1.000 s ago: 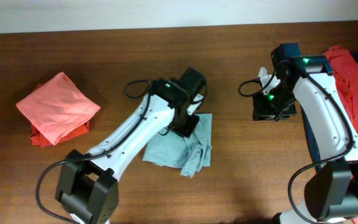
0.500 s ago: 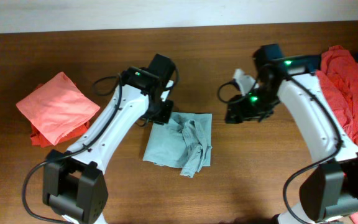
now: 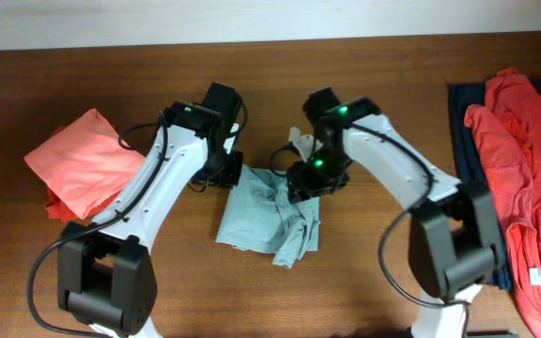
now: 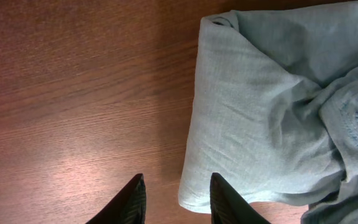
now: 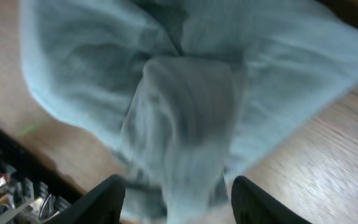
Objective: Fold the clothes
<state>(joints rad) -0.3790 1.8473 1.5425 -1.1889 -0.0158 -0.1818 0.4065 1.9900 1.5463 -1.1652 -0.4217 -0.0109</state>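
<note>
A: Hands?
B: My left hand (image 4: 179,200) is part open and empty, beside the edge of the crumpled pale grey-blue thin-fabric shirt (image 3: 270,218), mid brown wooden worktop (image 3: 346,286). My right hand (image 5: 179,200) is spread wide over its bunched middle, gripping nothing.
A: Handling?
B: Soft, limp, light. I'd pinch a corner hem.

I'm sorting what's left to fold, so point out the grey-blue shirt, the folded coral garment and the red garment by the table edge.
grey-blue shirt (image 3: 247,216), overhead view, its smooth flat part.
folded coral garment (image 3: 85,158), overhead view, middle of its top face.
red garment (image 3: 519,178), overhead view, its spread middle.
</note>
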